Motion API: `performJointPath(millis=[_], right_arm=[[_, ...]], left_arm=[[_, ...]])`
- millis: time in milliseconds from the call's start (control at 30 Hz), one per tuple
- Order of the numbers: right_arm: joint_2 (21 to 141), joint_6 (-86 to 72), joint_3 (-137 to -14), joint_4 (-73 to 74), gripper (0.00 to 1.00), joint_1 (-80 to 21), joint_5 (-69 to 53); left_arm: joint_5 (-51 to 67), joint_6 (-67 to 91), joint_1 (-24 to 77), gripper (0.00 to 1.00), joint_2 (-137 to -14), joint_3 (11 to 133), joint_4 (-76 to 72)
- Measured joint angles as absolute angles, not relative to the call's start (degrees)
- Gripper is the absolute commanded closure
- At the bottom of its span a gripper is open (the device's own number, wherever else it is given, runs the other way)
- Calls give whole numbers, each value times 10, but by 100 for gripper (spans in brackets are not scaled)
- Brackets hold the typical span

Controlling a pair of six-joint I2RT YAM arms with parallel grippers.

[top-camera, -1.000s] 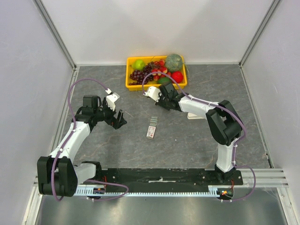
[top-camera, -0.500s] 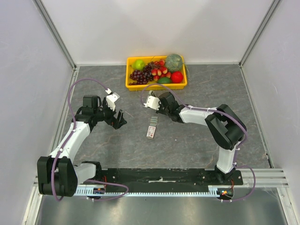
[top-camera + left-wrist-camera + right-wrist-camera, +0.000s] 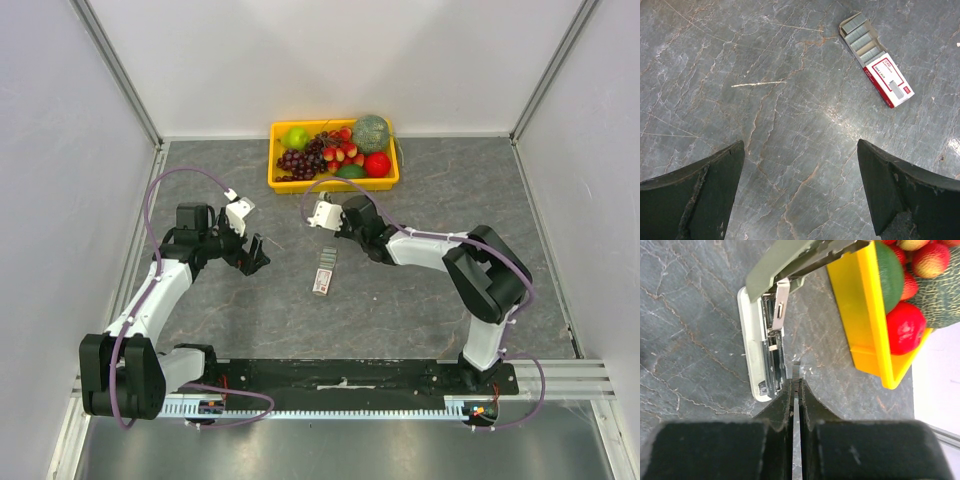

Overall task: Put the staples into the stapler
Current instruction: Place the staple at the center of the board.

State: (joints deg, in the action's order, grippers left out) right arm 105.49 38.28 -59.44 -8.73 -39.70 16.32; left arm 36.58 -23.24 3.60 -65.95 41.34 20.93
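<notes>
The staples box (image 3: 323, 271) lies mid-table; in the left wrist view it (image 3: 877, 60) is red and white, with its tray of silvery strips slid out. My left gripper (image 3: 256, 256) (image 3: 800, 165) is open and empty above bare table, left of the box. My right gripper (image 3: 380, 254) (image 3: 796, 382) is shut on a thin silvery staple strip (image 3: 796, 371). The stapler (image 3: 767, 345) lies open just ahead of it, white base down and grey lid raised. The strip's tip sits just right of the magazine's near end. In the top view the right arm hides most of the stapler.
A yellow basket (image 3: 280, 180) of fruit stands at the back of the table; its corner (image 3: 865, 315) is close to the right of the stapler. Walls enclose the left, right and back sides.
My right gripper has turned a little with the strip, staying close to the stapler. The left arm and the staples box have not moved.
</notes>
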Motion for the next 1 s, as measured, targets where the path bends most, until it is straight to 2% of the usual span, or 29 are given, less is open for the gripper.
performJointPath(millis=[267, 500, 767, 1000], right_arm=[[971, 406, -556, -87, 93, -401, 153], [890, 437, -463, -84, 93, -438, 154], [887, 457, -372, -92, 93, -478, 176], [893, 463, -346, -117, 92, -496, 206]], left_arm=[[366, -232, 36, 0, -660, 413, 209], [366, -232, 36, 0, -659, 414, 209], [366, -232, 35, 0, -652, 413, 209], [366, -232, 34, 0, -651, 414, 209]])
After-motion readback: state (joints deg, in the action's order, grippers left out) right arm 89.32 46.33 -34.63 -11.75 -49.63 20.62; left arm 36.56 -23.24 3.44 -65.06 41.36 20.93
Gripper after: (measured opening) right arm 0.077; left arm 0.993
